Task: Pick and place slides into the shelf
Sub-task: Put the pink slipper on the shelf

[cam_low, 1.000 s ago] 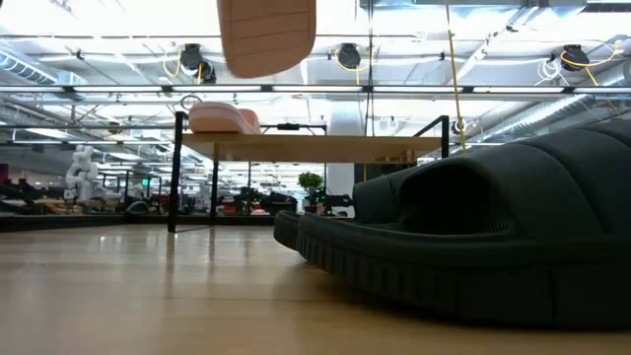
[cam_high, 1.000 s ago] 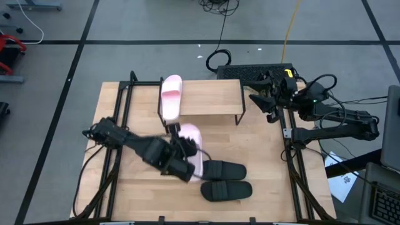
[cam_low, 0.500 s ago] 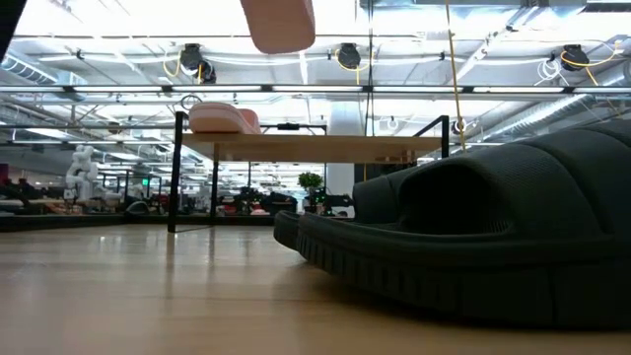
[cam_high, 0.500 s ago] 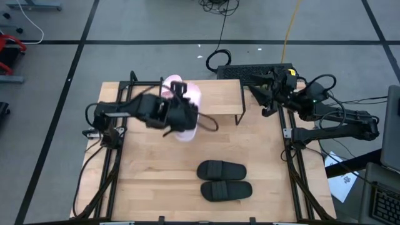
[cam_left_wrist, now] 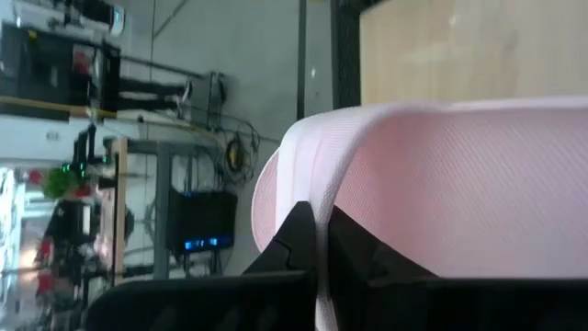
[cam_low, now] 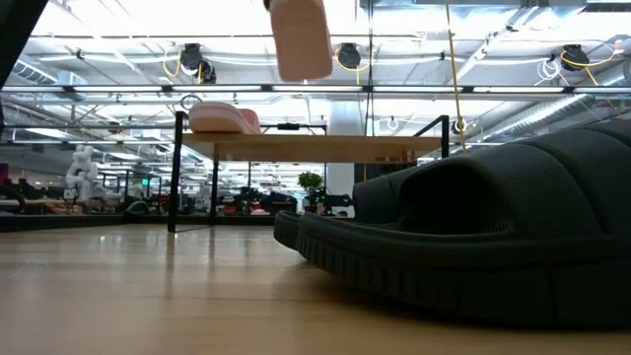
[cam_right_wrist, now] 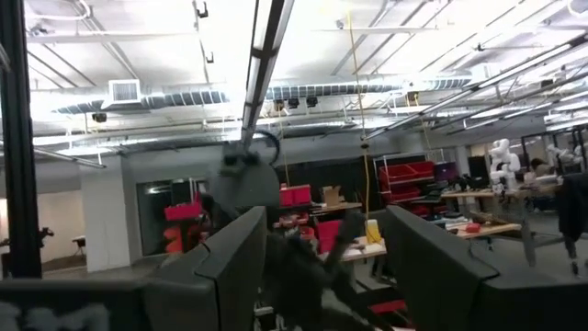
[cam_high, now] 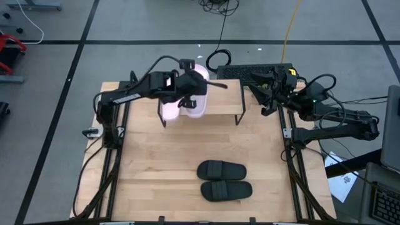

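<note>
Table (cam_high: 156, 162) with shelf, seen from above and from table height. The shelf (cam_high: 215, 100), a low rack with a light plank top on thin black legs, stands at the far middle of the table. One pink slide (cam_high: 169, 103) lies on its left end, lengthwise from near to far. A second pink slide (cam_high: 195, 94) hangs just right of it, above the shelf top, gripped by the left tool (cam_high: 184, 94), whose fingers (cam_left_wrist: 303, 239) are closed tight on the slide's edge. In the low view this held slide (cam_low: 301, 39) shows clear of the plank (cam_low: 315, 148), with open air between sole and shelf, while the resting pink slide (cam_low: 225, 118) sits flat on the plank's left part.

The two black slides (cam_high: 224, 180) lie side by side on the near middle of the table, well apart from the shelf, pointing left and right; the table between them and the shelf is bare wood. The right half of the shelf top carries nothing.

The right tool (cam_high: 267, 100) waits off the shelf's right end, near the table's far right corner, its fingers (cam_right_wrist: 230, 267) half open and holding nothing. A black box (cam_high: 256, 70) and cables lie on the floor just beyond the table's far edge.
</note>
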`<state>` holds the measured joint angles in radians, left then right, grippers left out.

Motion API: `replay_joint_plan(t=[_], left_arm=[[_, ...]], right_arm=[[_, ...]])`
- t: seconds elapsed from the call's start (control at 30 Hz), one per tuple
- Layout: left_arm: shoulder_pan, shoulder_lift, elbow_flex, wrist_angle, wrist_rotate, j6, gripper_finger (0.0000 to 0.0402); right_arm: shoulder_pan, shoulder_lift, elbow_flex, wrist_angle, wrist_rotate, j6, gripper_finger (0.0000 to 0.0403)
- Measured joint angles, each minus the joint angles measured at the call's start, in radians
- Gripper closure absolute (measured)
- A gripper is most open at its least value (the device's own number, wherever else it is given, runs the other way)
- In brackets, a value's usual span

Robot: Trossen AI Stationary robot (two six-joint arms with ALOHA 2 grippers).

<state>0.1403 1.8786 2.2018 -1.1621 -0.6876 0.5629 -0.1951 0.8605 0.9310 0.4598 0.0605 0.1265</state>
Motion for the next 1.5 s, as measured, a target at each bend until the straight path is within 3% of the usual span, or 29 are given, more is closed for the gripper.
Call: replay_joint_plan(t=[0.3,0.5,1.03,1.5], left_arm=[[0.074,0.001,-0.27,0.196,0.002,-0.011,0.0402],[0.101,0.002,-0.375,0.255,0.002,0.011,0.0402],[0.108,0.001,-0.392,0.266,0.033,0.086,0.0402],[0.108,-0.044,-0.392,0.231,0.062,0.063,0.0402]], right_arm=[[0.0,0.0,0.0,0.0,-0.001,-0.041,0.0193],[0.0,0.0,0.0,0.0,-0.003,-0.067,0.0193],[0.0,0.0,0.0,0.0,-0.004,-0.062,0.0193],[0.0,0.0,0.0,0.0,-0.004,-0.061,0.0193]])
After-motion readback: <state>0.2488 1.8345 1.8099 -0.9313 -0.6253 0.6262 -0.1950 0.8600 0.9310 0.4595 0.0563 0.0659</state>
